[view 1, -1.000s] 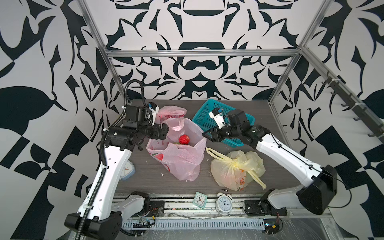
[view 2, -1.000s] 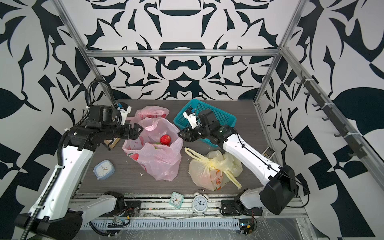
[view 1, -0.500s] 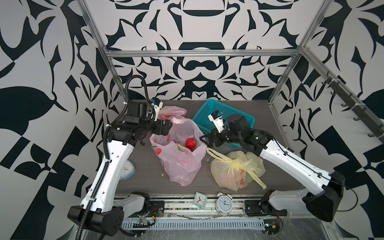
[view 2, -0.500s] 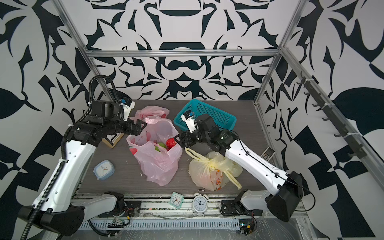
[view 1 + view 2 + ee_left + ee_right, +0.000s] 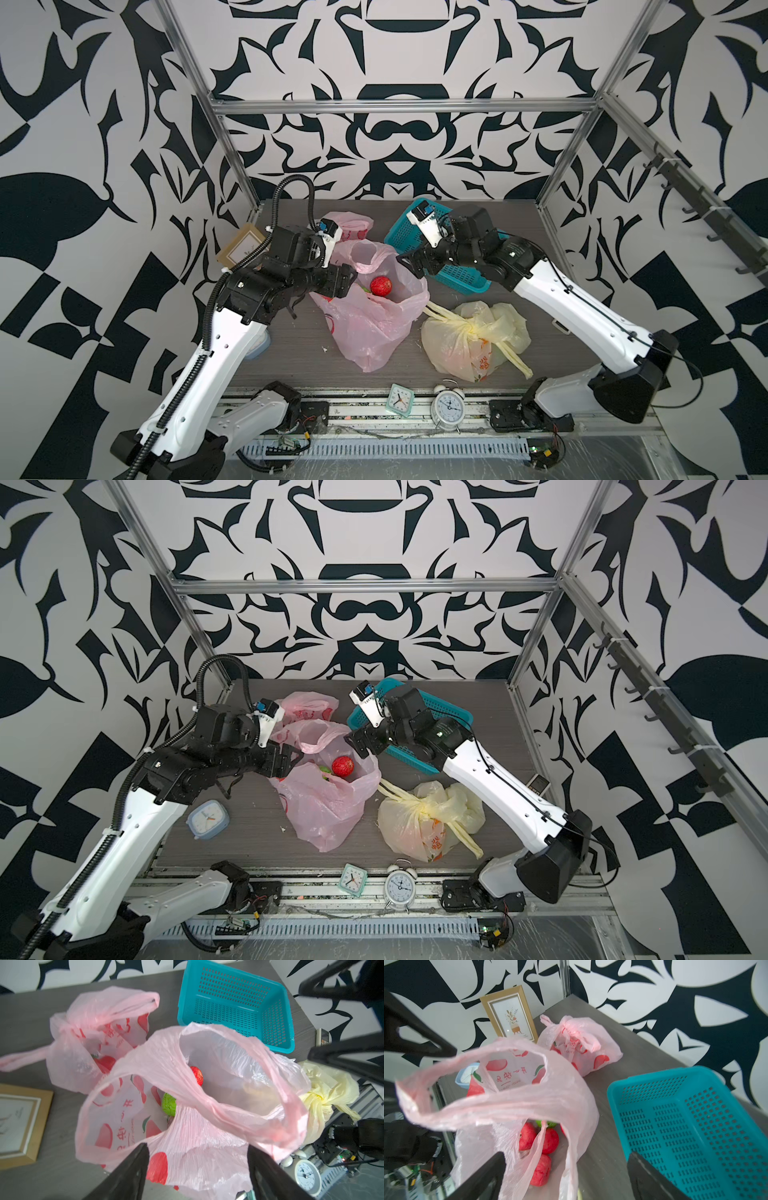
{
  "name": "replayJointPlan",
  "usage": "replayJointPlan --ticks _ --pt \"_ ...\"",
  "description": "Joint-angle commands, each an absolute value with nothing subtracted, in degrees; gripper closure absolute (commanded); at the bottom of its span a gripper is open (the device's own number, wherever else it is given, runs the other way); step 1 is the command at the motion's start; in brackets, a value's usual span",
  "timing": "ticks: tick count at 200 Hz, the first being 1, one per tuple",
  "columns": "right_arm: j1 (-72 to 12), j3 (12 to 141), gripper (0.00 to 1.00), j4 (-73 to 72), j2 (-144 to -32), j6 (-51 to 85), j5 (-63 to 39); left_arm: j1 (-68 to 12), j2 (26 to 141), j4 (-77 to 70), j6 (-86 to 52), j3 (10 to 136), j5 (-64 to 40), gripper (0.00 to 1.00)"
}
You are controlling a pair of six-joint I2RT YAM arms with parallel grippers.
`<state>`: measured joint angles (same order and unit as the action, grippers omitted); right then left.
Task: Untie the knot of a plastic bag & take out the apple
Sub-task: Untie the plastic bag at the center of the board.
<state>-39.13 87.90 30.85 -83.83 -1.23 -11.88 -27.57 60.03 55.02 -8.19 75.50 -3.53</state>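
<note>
Walls point(image 5: 395, 50): black-and-white abstract pattern, all sides. Frame point(image 5: 395, 106): aluminium bars at corners and across back. Counter point(image 5: 299, 357): dark grey, grained. Hook rail point(image 5: 706, 216): dark, on right-hand wall.

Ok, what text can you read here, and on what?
"开心": red print on the open pink plastic bag, mirrored through the film; rest creased.
Print on the other pink plastic bag: too blurred.
Orange print on the yellow plastic bag: unreadable.
Numerals on the white round alarm clock: too small.
</note>
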Motion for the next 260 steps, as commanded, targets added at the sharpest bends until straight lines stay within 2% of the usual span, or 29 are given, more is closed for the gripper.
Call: replayJointPlan --ticks 1,24,54,86,143,193,214,227,247,260 --pt "-34.62 93.99 0.15 30.04 -88.06 -2.05 -18.23 -28.17 59.59 56.62 -12.49 72.32 -3.22 0.27" --pt "-32.0 99.98 0.15 29.63 -94.3 0.41 -24.32 -29.27 60.85 55.27 -14.0 69.11 -5.23 0.28" --pt "-32.66 113.14 0.04 38.92 -105.63 -2.9 -30.58 -31.99 63.18 51.6 -16.64 64.99 -5.66 0.28" --pt "-34.25 118.44 0.01 43.49 -112.21 -6.77 -32.53 -33.73 64.95 49.21 -17.89 63.04 -4.75 0.28" --pt "-39.4 120.55 0.01 48.45 -117.03 -14.78 -23.34 -34.49 66.27 50.13 -19.09 60.55 -5.92 0.27" --pt "-43.52 118.12 0.02 50.4 -117.78 -21.3 -8.76 -34.45 67.21 50.19 -19.42 58.53 -6.77 0.27" --pt "-44.29 117.55 0.12 49.59 -118.13 -22.15 -3.51 -34.46 67.6 50.19 -19.36 57.96 -6.85 0.26" --pt "-44.45 119.31 0.26 50.39 -119.49 -21.23 -0.78 -34.48 67.97 50.11 -19.25 57.72 -6.96 0.26" --pt "-44.69 123.52 0.58 52.79 -122.56 -19.43 2.65 -34.45 68.59 49.63 -19.25 57.33 -7.38 0.26" --pt "-44.82 125.82 0.89 54.1 -124.44 -17.88 4.74 -34.45 68.8 49.07 -19.46 56.88 -7.86 0.26"
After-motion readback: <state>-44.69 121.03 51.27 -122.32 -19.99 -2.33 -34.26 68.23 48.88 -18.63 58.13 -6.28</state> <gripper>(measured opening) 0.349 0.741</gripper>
